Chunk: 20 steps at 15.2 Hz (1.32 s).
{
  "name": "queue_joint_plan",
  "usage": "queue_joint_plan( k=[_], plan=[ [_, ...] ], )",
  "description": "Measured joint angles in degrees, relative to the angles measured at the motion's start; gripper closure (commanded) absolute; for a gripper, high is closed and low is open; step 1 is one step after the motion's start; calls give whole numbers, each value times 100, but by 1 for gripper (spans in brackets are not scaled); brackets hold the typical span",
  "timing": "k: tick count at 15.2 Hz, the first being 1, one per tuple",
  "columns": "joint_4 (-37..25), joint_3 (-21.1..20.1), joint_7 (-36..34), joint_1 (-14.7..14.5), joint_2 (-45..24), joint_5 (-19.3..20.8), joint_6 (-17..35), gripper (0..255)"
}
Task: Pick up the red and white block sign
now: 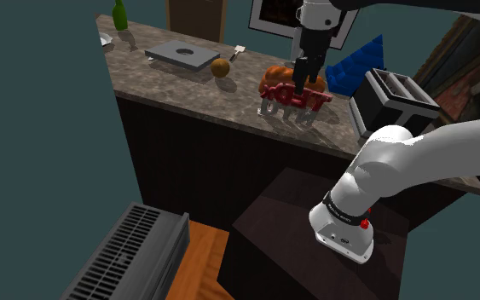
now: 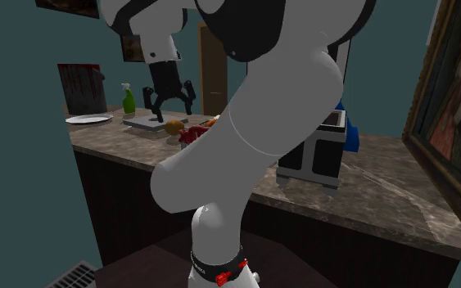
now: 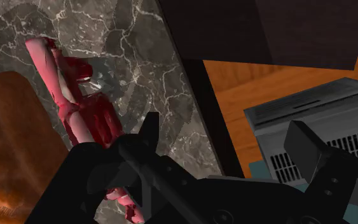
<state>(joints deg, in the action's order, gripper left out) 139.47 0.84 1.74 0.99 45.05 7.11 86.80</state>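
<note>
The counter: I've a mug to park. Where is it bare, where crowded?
Bare: the counter beyond the toaster, toward the second exterior view's right; also the front strip between the grey tray and the block sign. Crowded: around the sign, where the orange thing, the blue thing and the toaster sit close.

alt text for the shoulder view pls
The open black gripper hangs over the red and white block sign on a dark stone-patterned counter. A toaster stands at the sign's right in this view, a green bottle at the counter's far left end.
</note>
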Motion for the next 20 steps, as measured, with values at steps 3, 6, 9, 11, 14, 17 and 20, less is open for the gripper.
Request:
queue_joint_plan(
  k=[3, 6, 9, 11, 14, 17, 20],
  plan=[
    [97, 227, 327, -2, -1, 122, 209, 0],
    [144, 739, 1091, -27, -151, 356, 660, 0],
    [139, 1292, 1923, -85, -378, 540, 1141, 0],
    [143, 1675, 2473, -149, -595, 615, 1525, 0],
    [-94, 2259, 3353, -322, -1082, 600, 2007, 0],
    [-57, 2454, 3648, -371, -1218, 600, 2251, 0],
    [104, 2529, 3691, -379, -1304, 617, 2505, 0]
  ],
)
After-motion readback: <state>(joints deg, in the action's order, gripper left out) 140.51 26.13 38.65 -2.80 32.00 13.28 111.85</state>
